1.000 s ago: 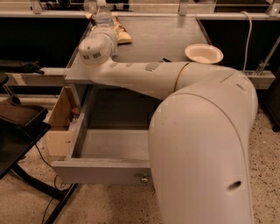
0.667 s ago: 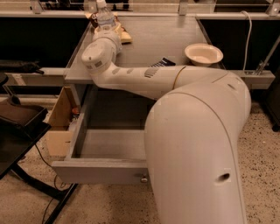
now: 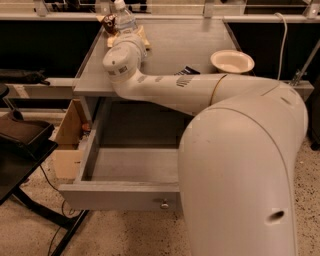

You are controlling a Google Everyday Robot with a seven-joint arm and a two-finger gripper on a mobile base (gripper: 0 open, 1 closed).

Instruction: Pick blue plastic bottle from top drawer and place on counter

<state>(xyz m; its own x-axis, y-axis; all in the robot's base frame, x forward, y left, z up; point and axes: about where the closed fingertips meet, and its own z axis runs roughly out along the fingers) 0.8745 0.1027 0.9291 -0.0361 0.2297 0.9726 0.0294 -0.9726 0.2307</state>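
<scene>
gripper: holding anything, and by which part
Cannot tell: the gripper sits by the small clear white-capped plastic bottle at the grey counter's far left, hidden behind the wrist.

Blue plastic bottle (image 3: 124, 17) upright at far-left of counter (image 3: 175, 42), by the jaws; top drawer (image 3: 117, 197) open.

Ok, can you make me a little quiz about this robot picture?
1. True or false: the drawer stands open.
2. Where is the bottle? A: in the drawer. B: at the far end of the counter. C: on the floor.
3. Fill in: the gripper is over the counter's far left corner, right by the ____.
Key: 1 true; 2 B; 3 bottle.
</scene>
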